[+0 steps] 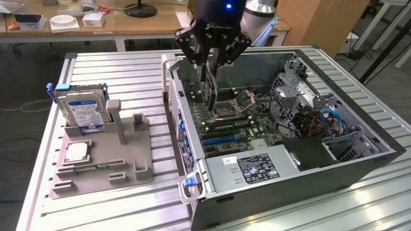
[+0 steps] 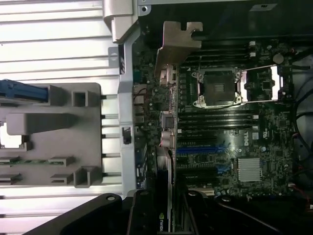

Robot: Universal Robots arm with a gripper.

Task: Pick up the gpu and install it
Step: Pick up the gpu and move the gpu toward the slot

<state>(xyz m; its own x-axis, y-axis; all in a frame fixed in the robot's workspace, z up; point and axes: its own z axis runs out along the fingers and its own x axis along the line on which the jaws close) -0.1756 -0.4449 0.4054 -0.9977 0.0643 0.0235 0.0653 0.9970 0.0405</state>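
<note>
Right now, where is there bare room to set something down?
Bare table slats lie between the hard drive and the table's far edge, and between the grey parts holder and its near edge. Crowded: the open computer case, where the gripper holds the gpu.

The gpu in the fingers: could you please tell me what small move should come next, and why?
Probably a short sideways shift toward the blue slots before lowering. The fingers hold the gpu upright over the motherboard, near the CPU socket, while the blue slots sit apart from it.
</note>
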